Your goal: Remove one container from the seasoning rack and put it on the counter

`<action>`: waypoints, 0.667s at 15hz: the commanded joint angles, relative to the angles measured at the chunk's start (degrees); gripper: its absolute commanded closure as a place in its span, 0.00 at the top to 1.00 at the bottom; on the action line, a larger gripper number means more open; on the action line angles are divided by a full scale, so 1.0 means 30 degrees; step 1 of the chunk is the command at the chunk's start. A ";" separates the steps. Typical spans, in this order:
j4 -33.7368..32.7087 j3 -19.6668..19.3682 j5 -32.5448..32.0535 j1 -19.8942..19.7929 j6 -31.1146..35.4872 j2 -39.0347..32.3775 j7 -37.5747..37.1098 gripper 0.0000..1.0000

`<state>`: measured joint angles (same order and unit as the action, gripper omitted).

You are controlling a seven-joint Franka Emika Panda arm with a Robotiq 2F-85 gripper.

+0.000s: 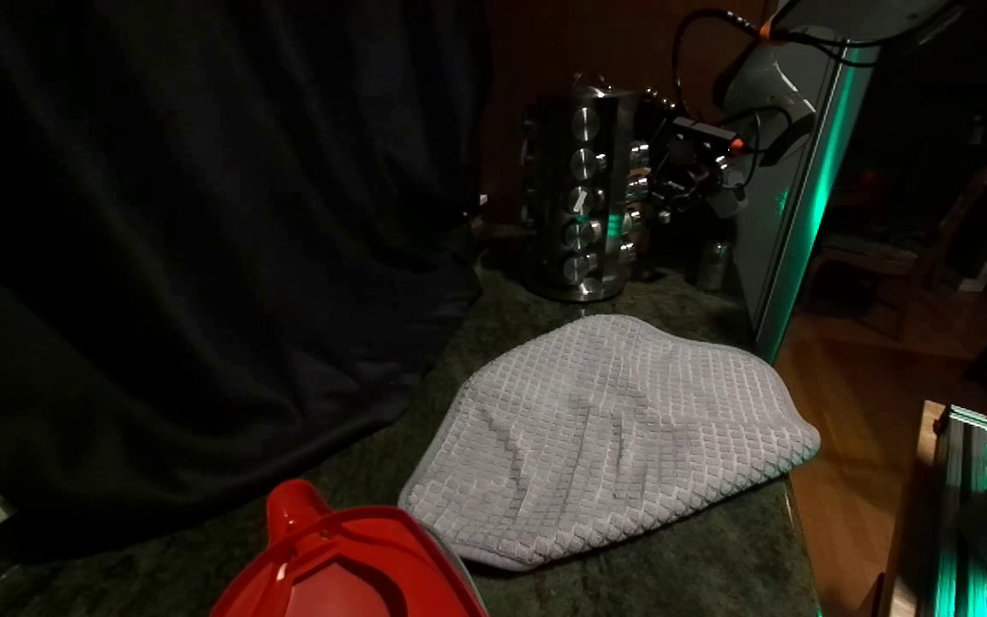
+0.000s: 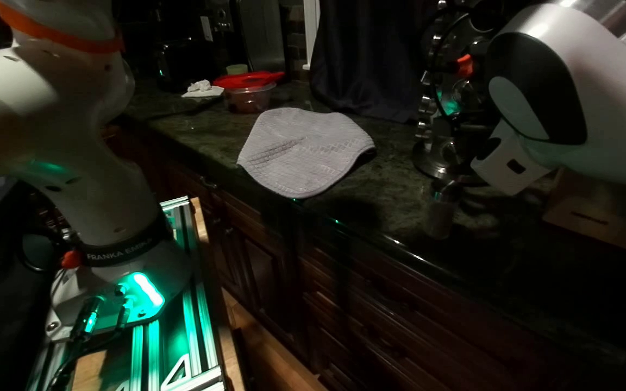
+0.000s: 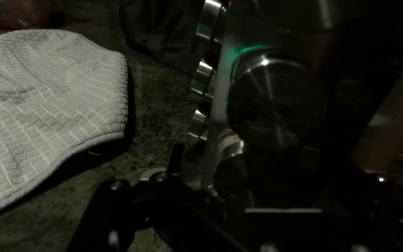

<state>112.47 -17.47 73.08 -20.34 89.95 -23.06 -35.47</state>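
Note:
The seasoning rack [image 1: 555, 197] stands upright at the back of the dark speckled counter [image 1: 673, 548], with tiers of silvery-lidded jars. In an exterior view its round base [image 2: 438, 163] shows beside the arm, which hides much of it. My gripper [image 1: 673, 167] is at the rack's side, facing the jars. In the wrist view, my gripper [image 3: 257, 168] is open, its fingers spread wide around the lower jars, with a large jar lid [image 3: 275, 105] just above. The right finger is lost in the dark, and contact cannot be told. A small glass jar [image 2: 440, 209] stands on the counter near its edge.
A pale grey checked cloth [image 1: 613, 428] lies on the counter in front of the rack. A red-lidded container [image 2: 248, 92] stands beyond the cloth. A black curtain [image 1: 245, 257] hangs along the back. A wooden block [image 2: 595, 212] sits under the arm.

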 commanded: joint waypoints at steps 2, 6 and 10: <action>-0.0165 -0.0015 0.0633 -0.0009 -0.0272 -0.0319 -0.0451 0.69; -0.0199 -0.0010 0.0780 0.0030 -0.0176 -0.0387 -0.0587 0.38; -0.0258 -0.0018 0.0767 -0.0014 -0.0293 -0.0388 -0.0709 0.24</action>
<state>112.45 -17.47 74.07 -20.35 89.96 -23.47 -36.54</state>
